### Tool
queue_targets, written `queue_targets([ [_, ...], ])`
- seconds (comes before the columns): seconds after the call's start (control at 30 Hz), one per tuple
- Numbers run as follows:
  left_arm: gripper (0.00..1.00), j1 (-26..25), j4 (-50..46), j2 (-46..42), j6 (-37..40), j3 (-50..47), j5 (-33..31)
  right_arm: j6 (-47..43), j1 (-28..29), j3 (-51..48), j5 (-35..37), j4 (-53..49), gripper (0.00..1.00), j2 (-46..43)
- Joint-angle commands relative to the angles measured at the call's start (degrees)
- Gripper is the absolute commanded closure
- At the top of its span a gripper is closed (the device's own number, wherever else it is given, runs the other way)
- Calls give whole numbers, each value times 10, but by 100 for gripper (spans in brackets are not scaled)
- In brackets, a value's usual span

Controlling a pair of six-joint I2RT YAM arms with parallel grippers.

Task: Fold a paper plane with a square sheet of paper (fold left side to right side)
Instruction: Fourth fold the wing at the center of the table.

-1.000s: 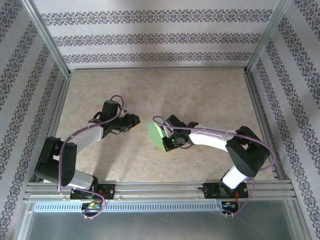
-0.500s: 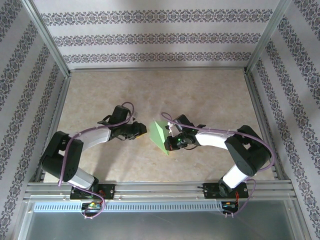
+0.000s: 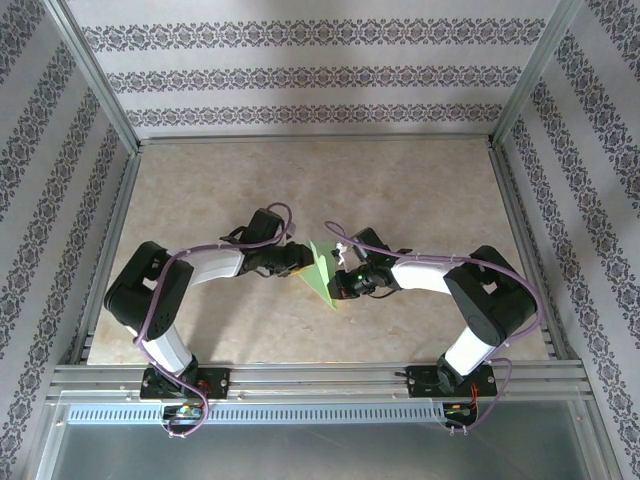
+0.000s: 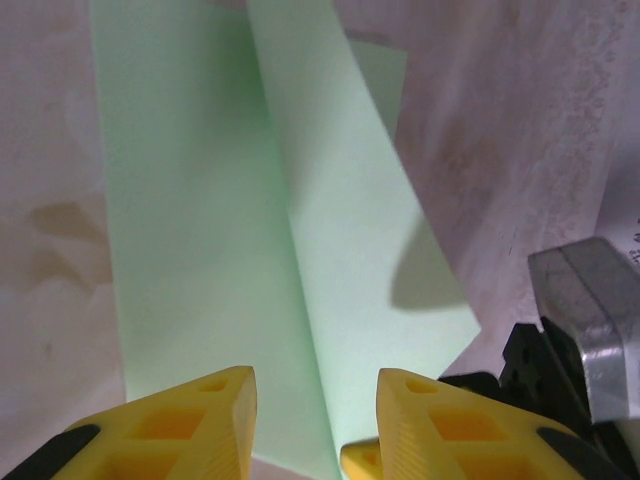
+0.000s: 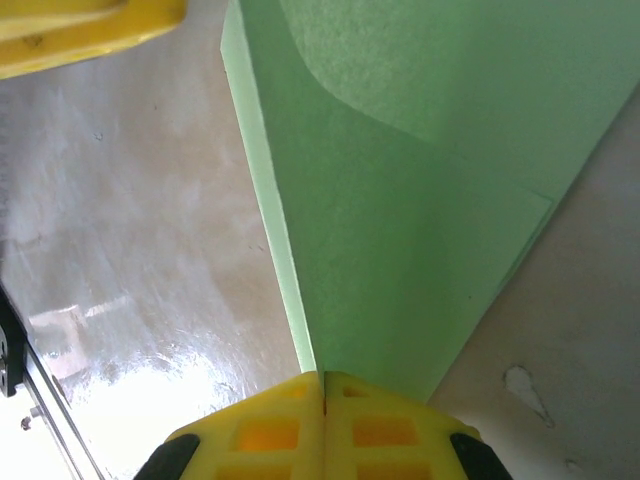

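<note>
Beige mottled counter (image 3: 420,190), patterned walls around it, both arms reaching to the middle. Square sheet of paper (image 3: 320,270) sits at centre between my two wrists, partly raised off the counter, not flat.

Right jaws: pressed together, clamped on the sheet's edge. In the right wrist view the green paper (image 5: 420,230) rises straight out of the closed seam.

Left jaws: apart, nothing clamped. In the left wrist view the yellow fingertips (image 4: 200,420) stand on either side of the sheet's near edge, with a crease line running down towards the gap. Two green panels meet at that line and the right one lifts, throwing a shadow. Can't tell if either left pad touches the paper.

Risks, my judgement:
- Left jaws close off the crease or catch one layer only, so the fold goes skewed and the edges don't match.
- Right grip is on a small bit of edge. If either arm pulls, thin paper could slip out or tear there.
- Sheet is floppy and half lifted. A push from the left could buckle it and leave a stray crease instead of a clean fold.
- Both sets of fingers are very near each other, and a left fingertip shows in the right wrist view, so a small overshoot could knock them together and jolt the sheet.
- If the right jaws release early, the raised flap likely springs open.
</note>
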Motion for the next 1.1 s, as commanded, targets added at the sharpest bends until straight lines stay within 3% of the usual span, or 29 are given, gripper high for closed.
queue_targets([
  [0.0,63,-12,29,21,-10,24,-2,0,-5,-10,-13,9,100,8],
  [0.77,60,-17,-25,98,12,79,-26,-2,-9,-7,-17,12,96,21],
  [1.07,60,-18,-70,110,28,89,-51,3,-11,-3,-18,11,87,10],
])
